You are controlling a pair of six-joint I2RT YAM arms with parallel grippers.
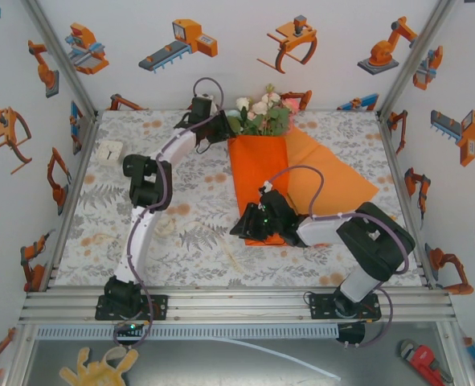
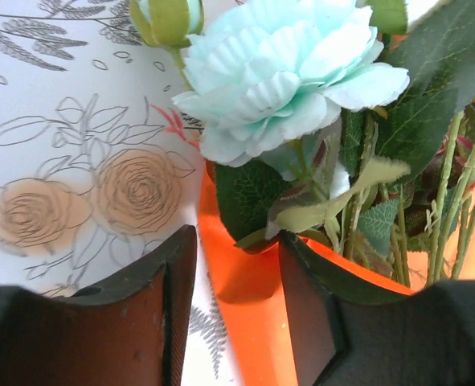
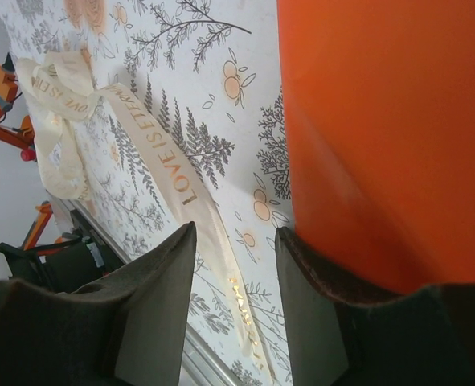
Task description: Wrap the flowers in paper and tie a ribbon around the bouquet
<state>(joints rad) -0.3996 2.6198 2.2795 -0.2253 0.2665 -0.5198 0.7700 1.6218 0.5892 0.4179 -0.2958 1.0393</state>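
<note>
Jaws of both grippers stand parted, gripping nothing. The left gripper (image 2: 237,265) straddles the far left edge of the paper (image 1: 257,161), beside the flowers (image 1: 261,112) topping its far end. The right gripper (image 3: 235,265) sits at the paper's near edge, possibly just touching it; the ribbon (image 3: 169,169) lies off the paper's near left side.

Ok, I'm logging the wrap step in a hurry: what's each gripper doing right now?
Left gripper: open, holding nothing.
Right gripper: open, holding nothing.
</note>
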